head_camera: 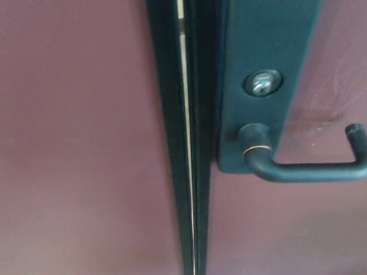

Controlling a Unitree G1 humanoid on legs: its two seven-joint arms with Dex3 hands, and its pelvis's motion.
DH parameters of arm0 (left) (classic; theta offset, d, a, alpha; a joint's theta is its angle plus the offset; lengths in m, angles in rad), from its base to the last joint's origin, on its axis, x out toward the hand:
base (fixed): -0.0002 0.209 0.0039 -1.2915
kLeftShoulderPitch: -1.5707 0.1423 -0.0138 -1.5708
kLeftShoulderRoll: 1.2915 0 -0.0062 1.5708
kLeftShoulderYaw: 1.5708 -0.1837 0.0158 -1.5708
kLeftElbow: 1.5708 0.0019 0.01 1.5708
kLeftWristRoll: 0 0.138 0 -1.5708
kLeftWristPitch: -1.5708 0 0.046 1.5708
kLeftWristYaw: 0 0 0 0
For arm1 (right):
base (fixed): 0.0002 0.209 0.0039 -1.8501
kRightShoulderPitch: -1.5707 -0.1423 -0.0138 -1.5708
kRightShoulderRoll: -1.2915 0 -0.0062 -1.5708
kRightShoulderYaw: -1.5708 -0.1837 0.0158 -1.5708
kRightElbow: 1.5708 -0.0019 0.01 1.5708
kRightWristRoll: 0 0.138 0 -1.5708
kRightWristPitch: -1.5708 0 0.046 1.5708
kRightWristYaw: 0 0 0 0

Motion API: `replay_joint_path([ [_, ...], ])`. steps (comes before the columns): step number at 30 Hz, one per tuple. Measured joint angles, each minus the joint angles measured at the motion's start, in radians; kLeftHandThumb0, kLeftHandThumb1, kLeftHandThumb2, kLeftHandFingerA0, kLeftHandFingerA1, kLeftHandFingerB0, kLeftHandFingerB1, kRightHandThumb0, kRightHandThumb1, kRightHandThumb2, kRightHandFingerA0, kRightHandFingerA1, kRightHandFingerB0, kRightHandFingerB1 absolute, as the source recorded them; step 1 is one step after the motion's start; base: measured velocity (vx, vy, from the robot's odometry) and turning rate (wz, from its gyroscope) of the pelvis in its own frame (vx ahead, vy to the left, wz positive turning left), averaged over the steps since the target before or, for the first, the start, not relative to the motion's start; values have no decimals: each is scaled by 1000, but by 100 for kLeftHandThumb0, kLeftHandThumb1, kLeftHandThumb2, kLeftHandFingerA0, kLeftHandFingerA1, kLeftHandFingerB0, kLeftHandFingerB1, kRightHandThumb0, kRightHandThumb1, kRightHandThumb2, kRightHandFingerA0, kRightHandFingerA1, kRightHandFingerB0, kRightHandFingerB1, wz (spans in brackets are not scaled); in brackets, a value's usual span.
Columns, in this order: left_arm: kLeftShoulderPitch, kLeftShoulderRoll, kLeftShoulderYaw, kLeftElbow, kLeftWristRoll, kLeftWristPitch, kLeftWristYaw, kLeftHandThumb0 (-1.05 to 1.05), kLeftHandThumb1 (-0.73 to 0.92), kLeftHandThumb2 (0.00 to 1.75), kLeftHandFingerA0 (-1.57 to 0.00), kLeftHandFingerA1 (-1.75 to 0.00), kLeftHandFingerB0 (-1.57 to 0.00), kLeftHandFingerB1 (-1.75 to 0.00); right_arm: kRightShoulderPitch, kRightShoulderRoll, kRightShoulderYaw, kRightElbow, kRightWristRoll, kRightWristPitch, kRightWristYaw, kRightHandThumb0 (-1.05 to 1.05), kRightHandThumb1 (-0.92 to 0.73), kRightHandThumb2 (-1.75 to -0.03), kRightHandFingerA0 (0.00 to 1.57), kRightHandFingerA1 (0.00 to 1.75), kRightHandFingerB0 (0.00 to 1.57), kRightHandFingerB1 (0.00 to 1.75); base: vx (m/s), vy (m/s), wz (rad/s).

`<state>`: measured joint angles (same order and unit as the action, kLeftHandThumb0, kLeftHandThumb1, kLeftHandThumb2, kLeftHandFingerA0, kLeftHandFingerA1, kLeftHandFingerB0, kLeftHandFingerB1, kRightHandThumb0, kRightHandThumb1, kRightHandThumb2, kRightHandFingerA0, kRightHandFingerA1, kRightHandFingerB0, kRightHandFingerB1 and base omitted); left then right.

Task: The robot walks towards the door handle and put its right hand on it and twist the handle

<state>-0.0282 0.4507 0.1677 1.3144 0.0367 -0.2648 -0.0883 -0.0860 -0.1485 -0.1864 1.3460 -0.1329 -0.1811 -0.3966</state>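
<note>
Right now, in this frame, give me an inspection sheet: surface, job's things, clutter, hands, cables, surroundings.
Surface: maroon door panel, fills most of the head view; faint pale scuffs near the handle's free end.
Job's things: dark lever door handle, roughly level, its tip bent back toward the door at the picture's right edge, untouched. It sits on a dark backplate below a silver keyhole cylinder.
Clutter: nothing seen.
Hands: nothing seen; neither the left nor the right hand is in view.
Cables: nothing seen.
Surroundings: dark vertical door edge strip left of the backplate, with a thin bright gap running down it.
</note>
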Motion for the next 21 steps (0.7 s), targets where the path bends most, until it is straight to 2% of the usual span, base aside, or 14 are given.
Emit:
replay_joint_path([
  [4,8,2,-3,-1,3,-4,1,-19,29,90,-49,-78,-36,-66,12,11,-19,1,14,8,26,-33,-61,-59,58,48,43,39,-32,82,-12],
  [5,9,2,-3,-1,3,-4,0,-20,29,89,-50,-78,-37,-67,14,11,-21,1,16,9,30,-33,-61,-58,64,55,44,39,-124,63,6],
  [8,9,3,-6,-1,4,-4,0,-18,29,89,-50,-78,-37,-67,20,12,-39,0,29,9,54,-33,-61,-58,67,56,45,39,-131,-16,-2],
  [9,9,3,-8,0,4,-4,0,-18,29,89,-51,-78,-37,-67,24,12,-49,0,35,9,71,-40,-48,-78,64,65,39,50,-126,-67,-4],
  [16,5,0,-13,0,4,-3,-1,-20,29,89,-52,-79,-37,-67,30,15,-64,-2,48,6,100,-41,-49,-79,63,63,38,50,-131,-185,-2],
  [17,8,-5,-14,0,5,-3,-4,-20,29,88,-52,-79,-38,-67,32,15,-65,-2,50,5,100,-34,-60,-58,65,52,45,39,-170,-341,-113],
  [21,4,-4,-14,-1,3,-2,-9,-19,29,89,-52,-79,-38,-67,32,5,-60,-2,53,5,104,-34,-61,-58,62,48,45,39,-163,-266,18],
])
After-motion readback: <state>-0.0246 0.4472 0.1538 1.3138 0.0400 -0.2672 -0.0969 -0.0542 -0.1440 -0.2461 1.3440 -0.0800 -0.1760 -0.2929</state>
